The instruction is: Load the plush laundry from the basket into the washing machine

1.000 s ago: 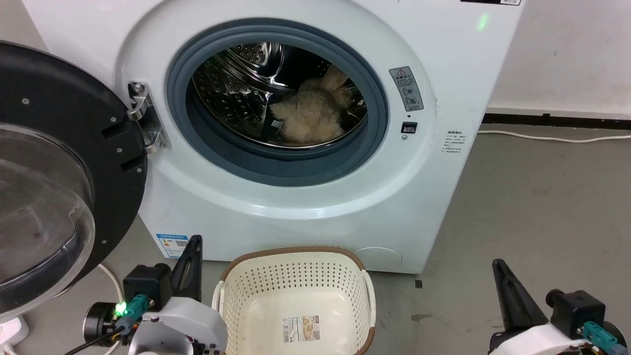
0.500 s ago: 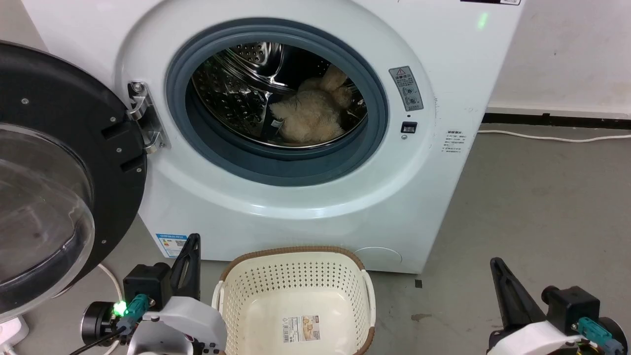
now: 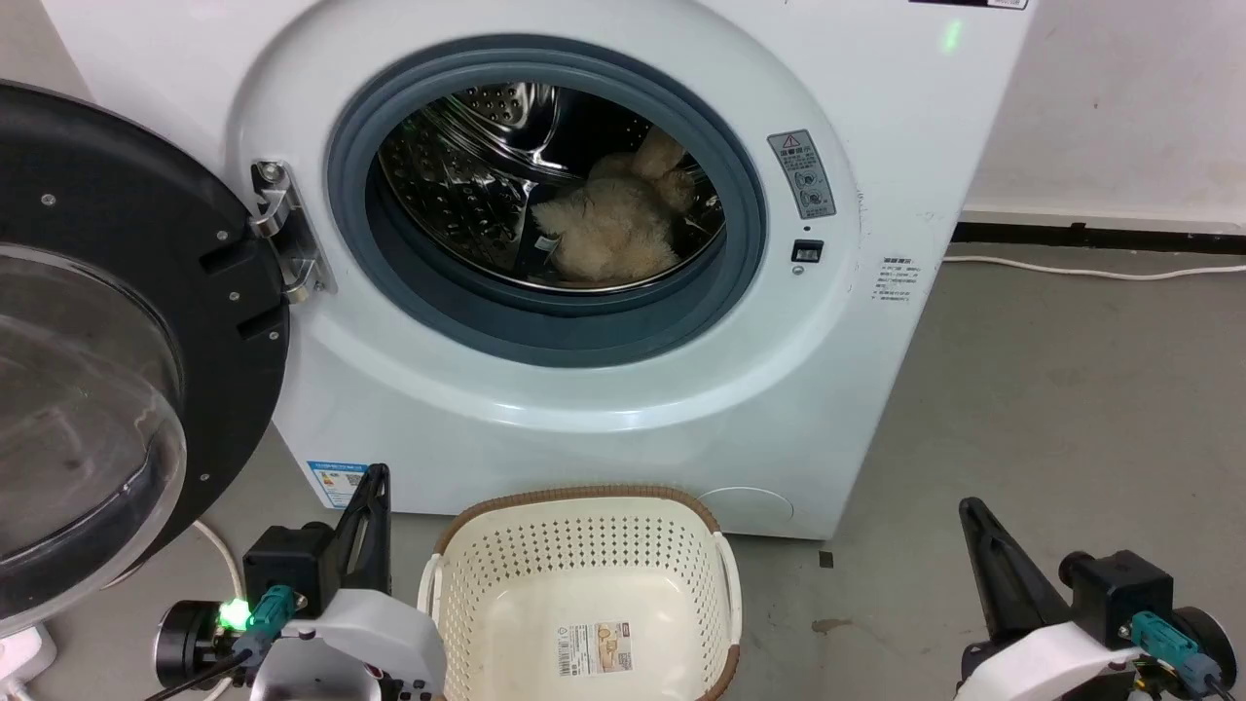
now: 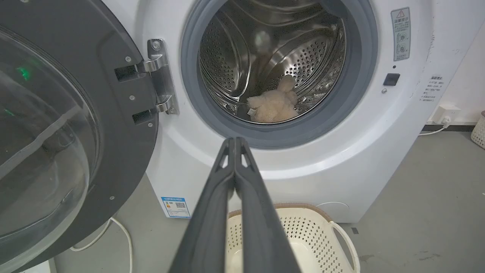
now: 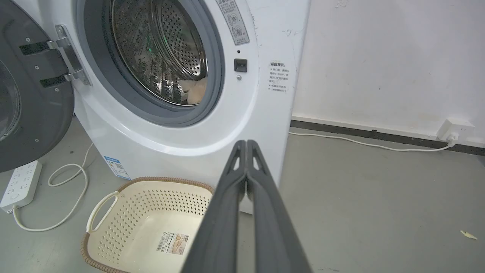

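The washing machine (image 3: pixel 604 409) was seen with its door (image 3: pixel 127 195) swung open, the basket (image 3: pixel 584 498) was set on the floor (image 3: pixel 1051 389) just before it, the plush laundry (image 3: pixel 613 239) was lodged in the drum (image 3: pixel 458 185), and the left gripper (image 3: pixel 377 474) and right gripper (image 3: pixel 970 506) were held with fingers pressed together.

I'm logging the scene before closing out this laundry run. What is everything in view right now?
washing machine: one, white, centre
door: one, black-framed glass, swung open at left
plush laundry: one, beige, inside the drum
basket: one, cream with brown rim, floor before the machine
paper label: one, on the basket's bottom
power strip: one, white, floor beneath the door
cables: two, white, on the floor
wall socket: one, white, right wall
left gripper: dark, shut
right gripper: dark, shut
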You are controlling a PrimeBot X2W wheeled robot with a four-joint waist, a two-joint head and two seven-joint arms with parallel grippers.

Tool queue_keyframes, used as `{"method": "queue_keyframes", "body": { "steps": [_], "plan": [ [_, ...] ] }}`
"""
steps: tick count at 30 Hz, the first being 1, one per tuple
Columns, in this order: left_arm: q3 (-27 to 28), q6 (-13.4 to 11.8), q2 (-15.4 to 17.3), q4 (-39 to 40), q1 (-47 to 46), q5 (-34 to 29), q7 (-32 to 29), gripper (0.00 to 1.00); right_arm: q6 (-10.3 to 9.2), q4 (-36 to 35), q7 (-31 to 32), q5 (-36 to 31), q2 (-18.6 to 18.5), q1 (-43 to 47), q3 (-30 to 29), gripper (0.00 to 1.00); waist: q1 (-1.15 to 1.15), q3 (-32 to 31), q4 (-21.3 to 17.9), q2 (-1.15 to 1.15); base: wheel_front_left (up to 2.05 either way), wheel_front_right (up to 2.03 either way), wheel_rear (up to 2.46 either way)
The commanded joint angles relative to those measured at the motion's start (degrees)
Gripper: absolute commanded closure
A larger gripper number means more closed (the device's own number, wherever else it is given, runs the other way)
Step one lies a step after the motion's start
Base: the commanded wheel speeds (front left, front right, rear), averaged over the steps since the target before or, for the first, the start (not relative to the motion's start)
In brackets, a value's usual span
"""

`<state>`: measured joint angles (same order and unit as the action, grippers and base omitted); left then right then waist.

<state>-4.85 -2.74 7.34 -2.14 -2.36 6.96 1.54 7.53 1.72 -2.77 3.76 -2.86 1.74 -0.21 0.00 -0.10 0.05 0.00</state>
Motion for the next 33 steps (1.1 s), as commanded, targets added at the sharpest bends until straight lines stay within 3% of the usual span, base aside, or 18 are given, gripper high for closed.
{"method": "queue_keyframes", "body": {
  "steps": [1,23,33],
  "plan": [
    [0.66,0.55,-0.76,0.48,1.05,-1.03,-0.21,1.00,-0.03,-0.50,0.34,-0.81,-0.01,-0.77,0.07,1.00,0.00,0.01,0.00,0.00,0.00,0.00,0.00],
    [4.76,2.69,-4.38,2.10,2.34,-6.83,-1.51,1.00,-0.04,-1.69,2.72,-3.70,-0.01,-1.72,0.21,1.00,0.00,0.09,-0.05,0.00,0.00,0.00,0.00],
    [4.85,2.74,-4.47,2.14,2.36,-6.96,-1.54,1.00,-0.04,-1.72,2.77,-3.76,-0.01,-1.74,0.21,1.00,0.00,0.10,-0.05,0.00,0.00,0.00,0.00]
  ]
}}
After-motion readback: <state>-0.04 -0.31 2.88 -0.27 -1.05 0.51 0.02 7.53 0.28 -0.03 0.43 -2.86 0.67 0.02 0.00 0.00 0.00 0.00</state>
